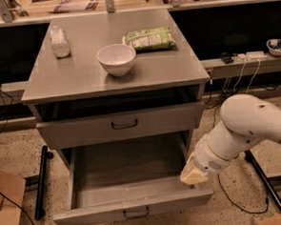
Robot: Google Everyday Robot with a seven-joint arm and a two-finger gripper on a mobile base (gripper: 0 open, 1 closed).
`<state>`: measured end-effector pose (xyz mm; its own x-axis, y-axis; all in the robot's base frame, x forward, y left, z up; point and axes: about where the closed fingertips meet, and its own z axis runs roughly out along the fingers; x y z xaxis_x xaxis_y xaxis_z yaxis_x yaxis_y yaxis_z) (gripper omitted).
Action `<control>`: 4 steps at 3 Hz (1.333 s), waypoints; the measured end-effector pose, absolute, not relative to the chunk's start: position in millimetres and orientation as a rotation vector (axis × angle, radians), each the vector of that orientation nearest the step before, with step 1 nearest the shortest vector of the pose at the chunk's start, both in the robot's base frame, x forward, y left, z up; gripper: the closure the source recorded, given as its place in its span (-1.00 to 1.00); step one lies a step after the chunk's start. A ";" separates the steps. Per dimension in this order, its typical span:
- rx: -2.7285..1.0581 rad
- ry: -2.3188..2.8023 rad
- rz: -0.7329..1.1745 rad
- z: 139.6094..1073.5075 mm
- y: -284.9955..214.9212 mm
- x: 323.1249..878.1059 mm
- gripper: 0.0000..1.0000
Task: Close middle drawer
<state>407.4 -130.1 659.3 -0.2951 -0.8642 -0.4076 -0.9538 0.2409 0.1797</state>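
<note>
Got a white bowl [116,58] on the desk [81,82], green snack bag [149,39] at its 2 o'clock, clear bottle [60,41] at 10.

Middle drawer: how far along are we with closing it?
Nothing looks done yet: the middle drawer stands pulled far out, its tray bare. In hand: the gripper sits low at the drawer's right front corner. Left: push the front in until it lines up under the top drawer.
</note>
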 end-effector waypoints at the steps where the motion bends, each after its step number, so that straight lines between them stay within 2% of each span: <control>1: -1.620 2.318 0.666 609.1 -135.3 409.7 1.00; 3: -1.636 2.320 0.710 589.6 -129.6 408.9 1.00; 4: -1.658 2.311 0.780 554.6 -111.5 405.3 1.00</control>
